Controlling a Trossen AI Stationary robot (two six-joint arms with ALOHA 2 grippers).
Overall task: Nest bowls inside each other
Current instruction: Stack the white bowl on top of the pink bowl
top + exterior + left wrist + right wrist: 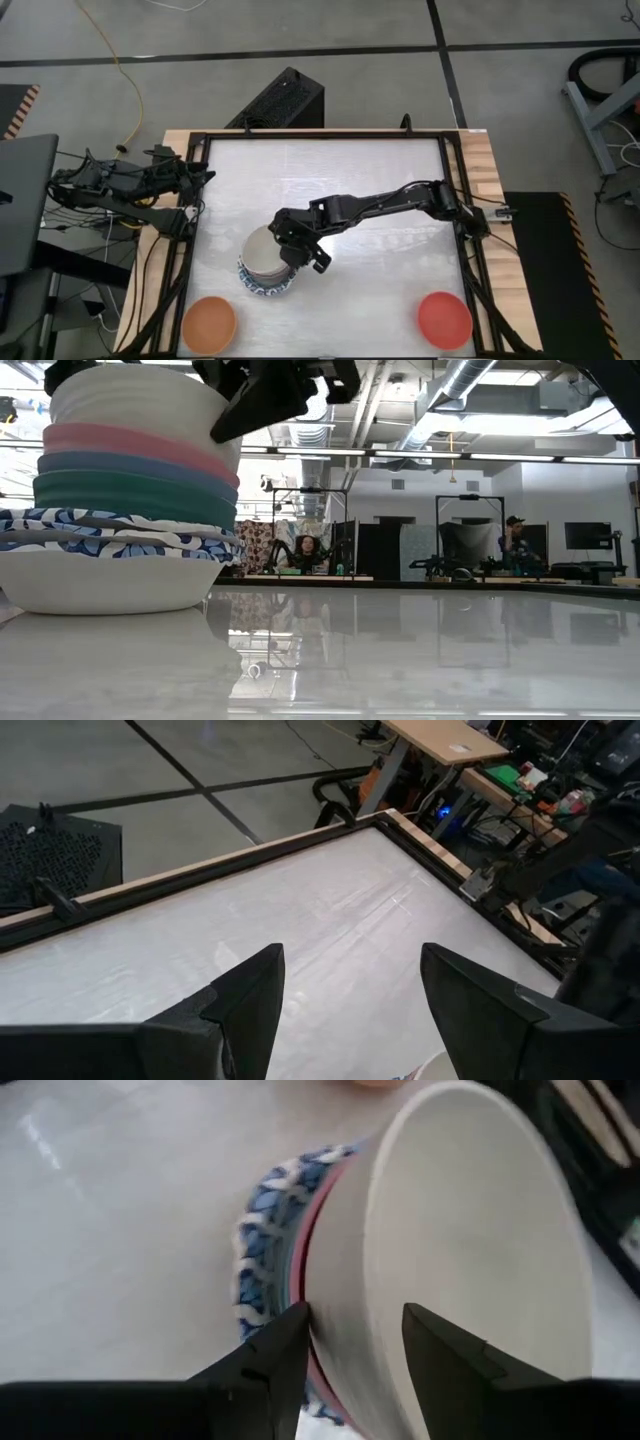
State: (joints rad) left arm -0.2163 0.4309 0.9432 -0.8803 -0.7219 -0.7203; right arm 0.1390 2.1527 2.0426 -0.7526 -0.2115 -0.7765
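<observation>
The right gripper (352,1342) stands with its jaws apart, straddling the rim of the cream bowl (480,1230), one finger outside the wall and one inside; whether the pads press the rim cannot be told. That cream bowl sits on top of a nested stack of bowls (266,264) on the white table (330,180), left of centre and toward the near edge. In the low view the stack reads from the top down: cream bowl (130,400), pink bowl (135,448), dark blue bowl (130,472), teal bowl (125,498), then blue-patterned rims above the white bowl (105,582) that rests on the tabletop. How many patterned bowls lie there cannot be counted with certainty. From the right wrist view the patterned rim (262,1230) and a pink edge show just below the cream wall.

Two bowls remain outside the stack: the orange bowl (209,323) near the front left corner, and the red bowl (444,319) near the front right corner, well apart from each other.

The left gripper (345,1010) waits with its jaws apart and empty at the table's left edge, aimed across the bare surface
</observation>
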